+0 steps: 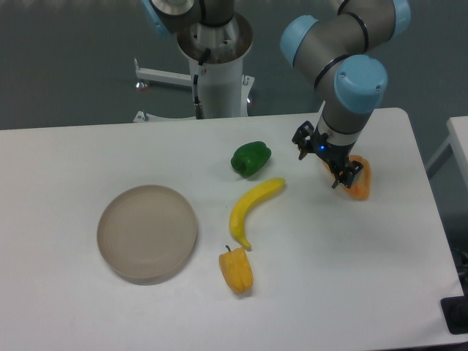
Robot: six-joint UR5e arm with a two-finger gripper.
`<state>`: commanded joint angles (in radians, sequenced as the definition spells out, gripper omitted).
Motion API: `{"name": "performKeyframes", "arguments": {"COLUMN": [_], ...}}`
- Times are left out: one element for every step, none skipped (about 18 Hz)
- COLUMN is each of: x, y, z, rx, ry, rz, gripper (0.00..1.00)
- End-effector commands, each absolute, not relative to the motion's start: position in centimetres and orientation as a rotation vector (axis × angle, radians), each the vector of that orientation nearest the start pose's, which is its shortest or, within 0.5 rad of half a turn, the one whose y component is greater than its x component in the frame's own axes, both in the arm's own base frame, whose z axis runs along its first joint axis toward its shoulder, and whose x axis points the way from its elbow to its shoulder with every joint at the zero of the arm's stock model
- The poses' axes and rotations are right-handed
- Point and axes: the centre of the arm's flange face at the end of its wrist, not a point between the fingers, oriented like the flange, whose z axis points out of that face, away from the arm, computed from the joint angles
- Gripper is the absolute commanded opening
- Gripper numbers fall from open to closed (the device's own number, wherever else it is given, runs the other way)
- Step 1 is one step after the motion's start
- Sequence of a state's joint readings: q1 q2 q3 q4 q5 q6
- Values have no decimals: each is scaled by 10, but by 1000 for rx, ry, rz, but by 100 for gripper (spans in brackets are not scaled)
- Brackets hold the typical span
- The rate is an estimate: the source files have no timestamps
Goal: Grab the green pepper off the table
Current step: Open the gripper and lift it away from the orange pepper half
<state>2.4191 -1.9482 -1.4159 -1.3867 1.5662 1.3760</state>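
Observation:
The green pepper is a small glossy dark-green lump lying on the white table, just right of centre and toward the back. My gripper hangs to its right, roughly a hand's width away, well above the table and in front of an orange wedge-shaped piece. Its dark fingers point down and partly cover that piece. Whether the fingers are open or shut does not show from this angle. Nothing green is between them.
A yellow banana lies just in front of the green pepper. A yellow-orange pepper with a stem sits near the front. A round grey-beige plate stands at left. The orange wedge lies behind the gripper at right.

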Motion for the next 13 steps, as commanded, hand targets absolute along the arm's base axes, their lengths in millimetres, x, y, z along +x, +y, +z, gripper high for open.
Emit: {"name": "performKeyframes", "arguments": {"x": [-388,-388,-389,-389,-389,-390,-391,-392,-389,-389,-387,-384,-379], "y": [520,521,520,520,520,518,516,513,511,510,508,506,503], "z": [367,367,367,367,369,371,372,371,368,366,365,361,354], "rx": [-3044,-3043,-3043,-3043,-3042,-3039,-3041,-3043,-3045,-3044,-3042,-3045,-3050], "ry": [827,829,829,829,832,828,824,822,822,822,816,819,820], "rz": [-60,-58,-58,-58,-58,-57,-52,-53,-65,-74,-84,-100,-127], "gripper": [100,100,100,100,100,100,100,100,100,100,100,100,100]}}
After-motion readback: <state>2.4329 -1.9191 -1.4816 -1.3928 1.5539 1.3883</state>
